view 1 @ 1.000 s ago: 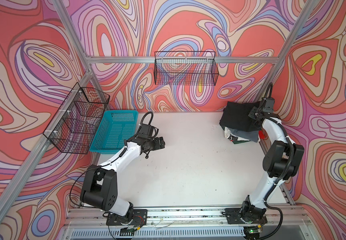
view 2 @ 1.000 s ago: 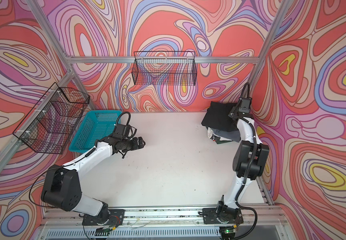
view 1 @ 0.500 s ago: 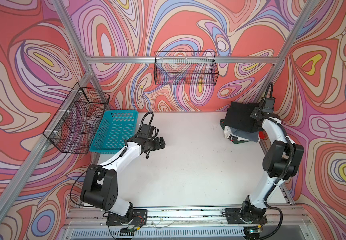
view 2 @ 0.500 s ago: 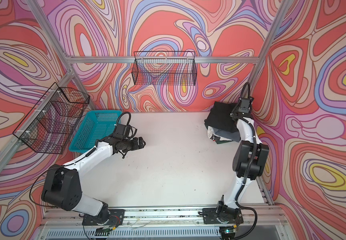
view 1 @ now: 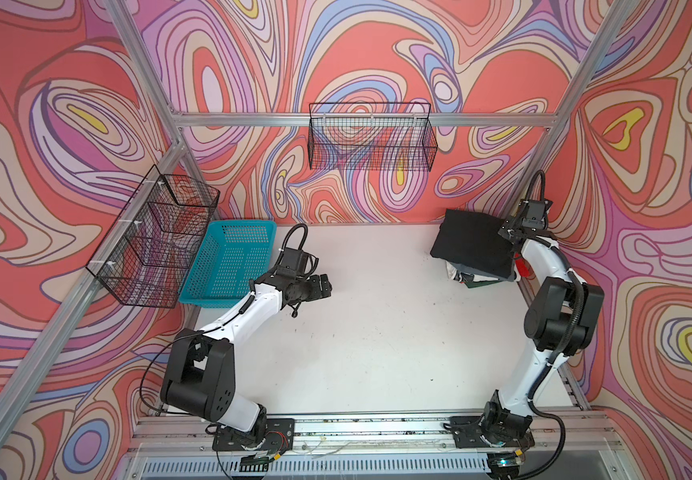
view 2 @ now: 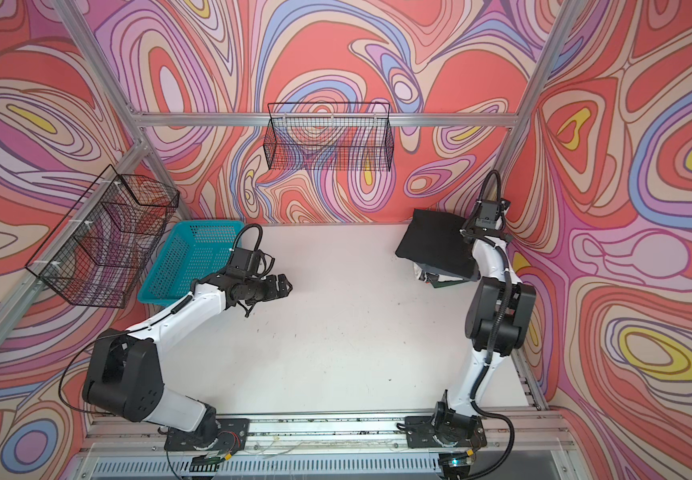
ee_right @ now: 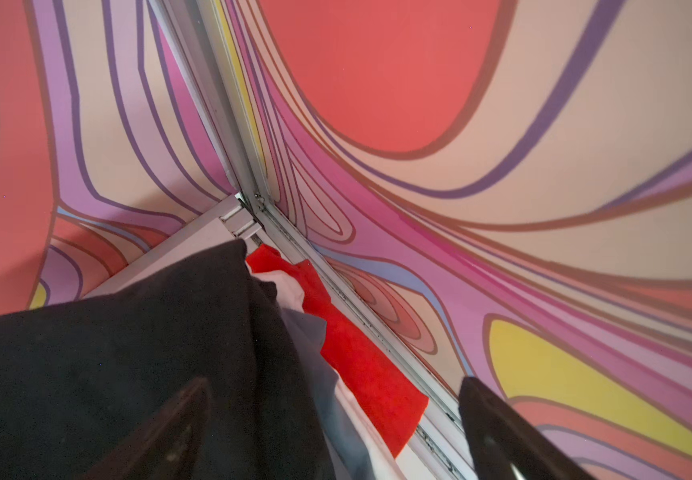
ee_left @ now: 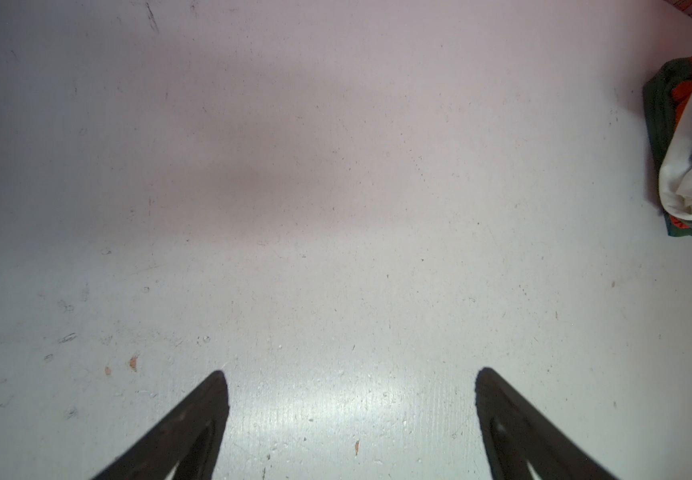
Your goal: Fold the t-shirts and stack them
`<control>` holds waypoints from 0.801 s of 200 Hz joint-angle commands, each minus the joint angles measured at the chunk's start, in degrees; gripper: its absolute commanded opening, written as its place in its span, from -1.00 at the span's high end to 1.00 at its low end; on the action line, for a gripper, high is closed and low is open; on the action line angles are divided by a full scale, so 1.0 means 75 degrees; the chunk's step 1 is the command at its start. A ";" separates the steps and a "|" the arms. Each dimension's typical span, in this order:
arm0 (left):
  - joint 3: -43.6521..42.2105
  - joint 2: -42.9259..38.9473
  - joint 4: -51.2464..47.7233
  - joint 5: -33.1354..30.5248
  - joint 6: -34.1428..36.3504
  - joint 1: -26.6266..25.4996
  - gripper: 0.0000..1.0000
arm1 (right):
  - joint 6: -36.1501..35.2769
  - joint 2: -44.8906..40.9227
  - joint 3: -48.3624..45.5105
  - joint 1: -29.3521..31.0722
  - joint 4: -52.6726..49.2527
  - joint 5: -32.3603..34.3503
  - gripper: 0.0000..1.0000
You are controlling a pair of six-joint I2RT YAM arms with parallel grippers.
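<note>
Looks all but finished: shows no loose shirt anywhere on the table, only one stack well apart from the turquoise basket, clear across the table from it. Counts a folded black t-shirt on top, with edges of a grey t-shirt, red t-shirt, white t-shirt and dark green t-shirt peeking out below, somewhat bunched on the side facing the basket. Leaves, at a guess, only tidying those edges and pulling back. Puts the black t-shirt flat and near square, so no telling its long axis; sets it askew, one corner aimed roughly towards the basket. Finds the right jaws apart at the stack's side farthest from the basket, clamped on nothing. Finds the left jaws apart too, just beside the basket, over bare table.
</note>
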 commanded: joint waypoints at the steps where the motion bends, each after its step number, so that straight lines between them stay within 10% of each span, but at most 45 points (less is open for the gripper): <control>1: -0.0190 -0.0436 0.0127 -0.0343 0.0032 -0.0096 -0.86 | 0.0149 -0.0831 -0.0752 -0.0035 0.0615 -0.0097 -0.96; 71: -0.1314 -0.1870 0.1366 -0.1874 0.0352 -0.0184 -1.00 | 0.0957 -0.3238 -0.3701 -0.0004 0.1676 -0.0830 -0.96; 120: -0.2076 -0.2276 0.2205 -0.3231 0.1002 -0.0162 -1.00 | 0.0966 -0.5711 -0.6888 0.0214 0.4821 -0.2837 -0.96; 160: -0.2910 -0.2388 0.3105 -0.4347 0.1646 0.0293 -1.00 | 0.0126 -0.5848 -0.8008 0.1327 0.5555 -0.2192 -0.96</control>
